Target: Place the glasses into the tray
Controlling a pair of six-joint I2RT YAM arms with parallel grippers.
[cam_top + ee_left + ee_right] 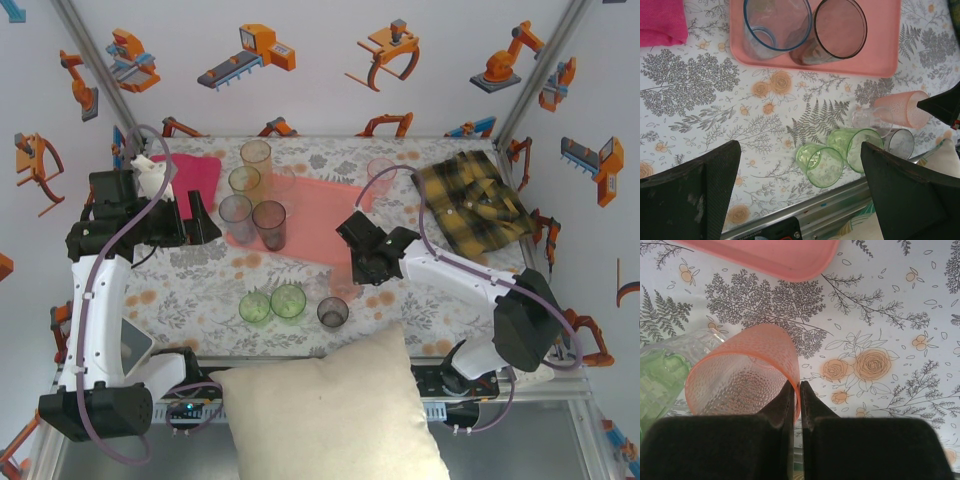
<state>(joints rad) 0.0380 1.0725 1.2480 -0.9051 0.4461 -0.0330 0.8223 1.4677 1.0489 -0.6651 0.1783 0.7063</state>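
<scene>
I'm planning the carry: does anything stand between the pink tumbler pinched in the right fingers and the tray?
Nothing visible does. Only bare flowered tablecloth lies between the pink tumbler and the tray edge ahead. The green tumbler sits off to its side, not in the path.

Plastic and cloth
The pink tumbler (740, 375) is translucent dimpled plastic; tray (780, 255) smooth, matt; magenta cloth (660, 20) coarsely woven.

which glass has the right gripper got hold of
The pink dimpled glass: the right gripper pinches its wall between both fingers. The green glass beside it is not gripped.
</scene>
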